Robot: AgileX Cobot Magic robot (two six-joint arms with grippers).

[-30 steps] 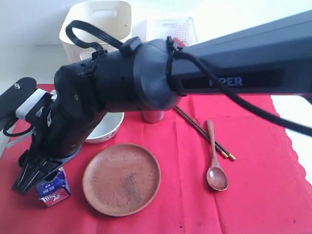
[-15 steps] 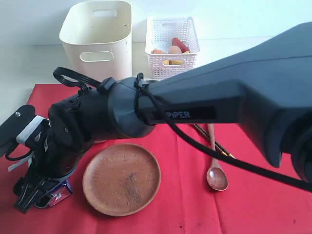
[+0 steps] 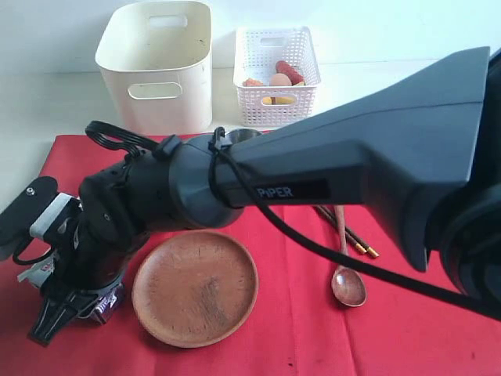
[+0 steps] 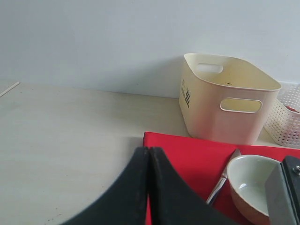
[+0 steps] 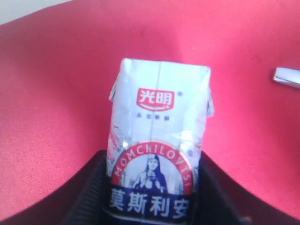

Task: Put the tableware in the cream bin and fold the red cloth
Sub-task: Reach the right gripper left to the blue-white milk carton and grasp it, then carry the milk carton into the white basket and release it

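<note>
The left gripper [image 4: 149,154] has its fingers pressed together with nothing between them. It hangs over the tabletop [image 4: 70,140] by the far left corner of the cloth [image 3: 423,313]. From there the bowl [image 4: 253,183] and the knife [image 4: 224,180] lie close ahead on the cloth. The knife is just beside the bowl, with its long axis pointing roughly toward the bin [image 3: 160,70]. The bin stands on bare tabletop just past the cloth's far edge, toward its left end.

The right gripper [image 5: 152,157] has crossed to the cloth's near left corner. Its jaws are clamped on the sides of the carton [image 5: 159,140], which is not tableware and looks like a thing to clear away first.

The plate [image 3: 194,286] lies flat just right of this gripper, near the cloth's near edge, and is the closest tableware to it. Further right, toward the middle of the cloth, the chopsticks [image 3: 352,239] lie on a diagonal. The spoon [image 3: 347,274] lies across them with its bowl toward the near edge. The basket [image 3: 278,113] stands right of the bin.

The bin lies up and away from both grippers. The left one seems nearer to it, and nearer to the bowl and knife. No tableware is in the bin yet, and the cloth is spread flat.
</note>
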